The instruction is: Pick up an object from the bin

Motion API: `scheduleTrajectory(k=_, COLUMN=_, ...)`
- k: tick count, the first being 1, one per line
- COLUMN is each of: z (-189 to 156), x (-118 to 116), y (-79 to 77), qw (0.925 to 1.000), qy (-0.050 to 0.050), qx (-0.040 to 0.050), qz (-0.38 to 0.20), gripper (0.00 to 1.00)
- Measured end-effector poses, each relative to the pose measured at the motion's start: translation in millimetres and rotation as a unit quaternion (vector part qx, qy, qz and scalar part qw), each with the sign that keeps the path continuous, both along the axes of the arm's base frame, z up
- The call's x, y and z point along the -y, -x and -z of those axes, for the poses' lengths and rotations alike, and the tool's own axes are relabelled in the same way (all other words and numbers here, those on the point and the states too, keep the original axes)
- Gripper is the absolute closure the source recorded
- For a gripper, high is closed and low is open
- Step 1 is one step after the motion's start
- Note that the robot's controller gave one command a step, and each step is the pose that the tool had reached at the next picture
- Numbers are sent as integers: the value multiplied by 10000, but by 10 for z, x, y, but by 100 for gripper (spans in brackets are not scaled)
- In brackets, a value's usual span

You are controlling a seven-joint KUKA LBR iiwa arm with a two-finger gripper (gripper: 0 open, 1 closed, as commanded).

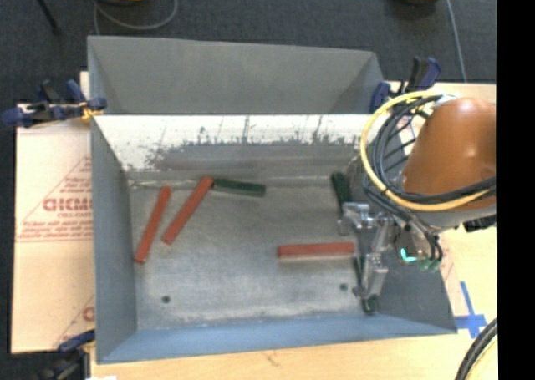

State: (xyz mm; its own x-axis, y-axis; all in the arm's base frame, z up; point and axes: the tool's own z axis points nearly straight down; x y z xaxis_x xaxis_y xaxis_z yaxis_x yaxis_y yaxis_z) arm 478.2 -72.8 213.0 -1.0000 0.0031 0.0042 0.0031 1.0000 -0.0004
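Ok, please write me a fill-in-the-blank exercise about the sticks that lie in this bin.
1. Counting the lone red stick near the gripper, the bin holds ___ red sticks.
2. The other two red sticks lie in the bin's ___ half.
3. A dark ___ stick lies at the top end of one of them.

Missing words: three, left, green.

grey bin (251, 291) | floor: three red sticks (316, 250) | two dark-green sticks (238, 189)

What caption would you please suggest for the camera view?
Claw at the right of the grey bin, near a red stick.
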Motion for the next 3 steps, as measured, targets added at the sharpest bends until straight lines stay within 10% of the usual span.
scheduleTrajectory(k=1, z=1012, x=226, y=-651, qw=9996, qy=-1, qx=31, qz=274, gripper=0)
scheduleTrajectory(k=2, z=1429, x=-53, y=-532, qw=9985, qy=3, qx=27, qz=-538, gripper=0)
scheduleTrajectory(k=3, z=1417, x=-48, y=-542, qw=9985, qy=10, qx=42, qz=-553, gripper=100)
